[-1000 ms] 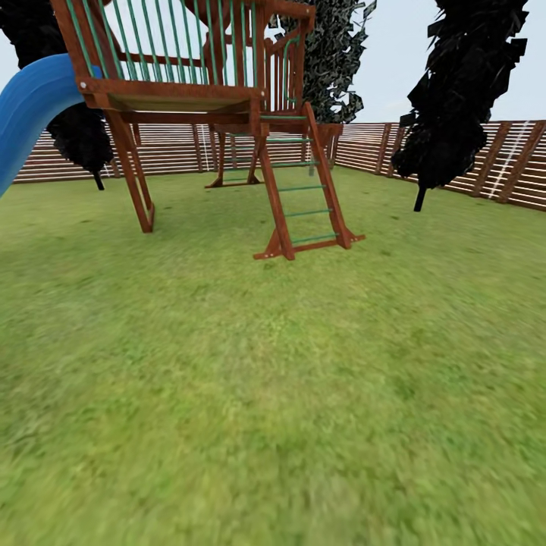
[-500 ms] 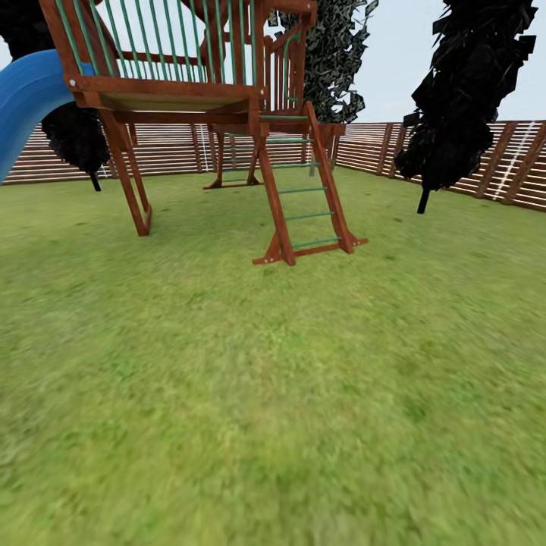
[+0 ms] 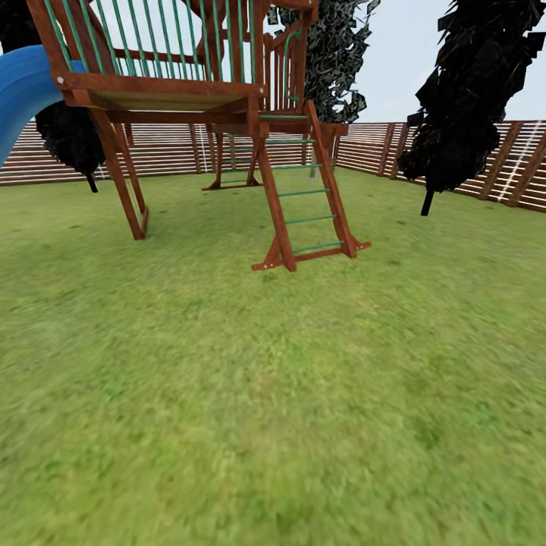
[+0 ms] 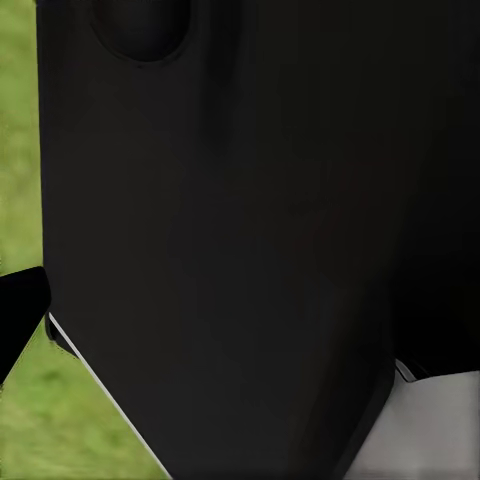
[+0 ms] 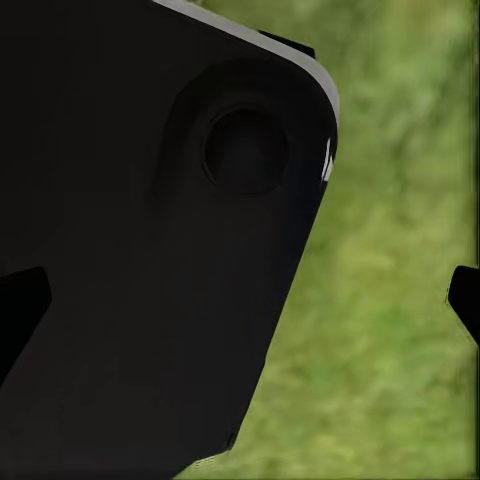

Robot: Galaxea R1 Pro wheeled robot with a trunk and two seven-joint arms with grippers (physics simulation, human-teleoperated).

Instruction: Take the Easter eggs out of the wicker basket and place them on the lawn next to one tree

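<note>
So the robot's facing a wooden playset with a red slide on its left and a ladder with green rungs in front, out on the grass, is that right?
Not quite: the slide is blue, not red, as the head view shows. The rest holds: the wooden playset stands on the lawn, the slide on its left, and its ladder with green rungs faces the robot.

Flat, even daylight under a pale sky (image 3: pixel 402 68) leaves the lawn (image 3: pixel 288 394) bright with only a faint soft shadow beneath the playset (image 3: pixel 189 91), while the nearest grass smears into blur and both wrist views show soft, out-of-focus green behind dark unlit panels.
</note>
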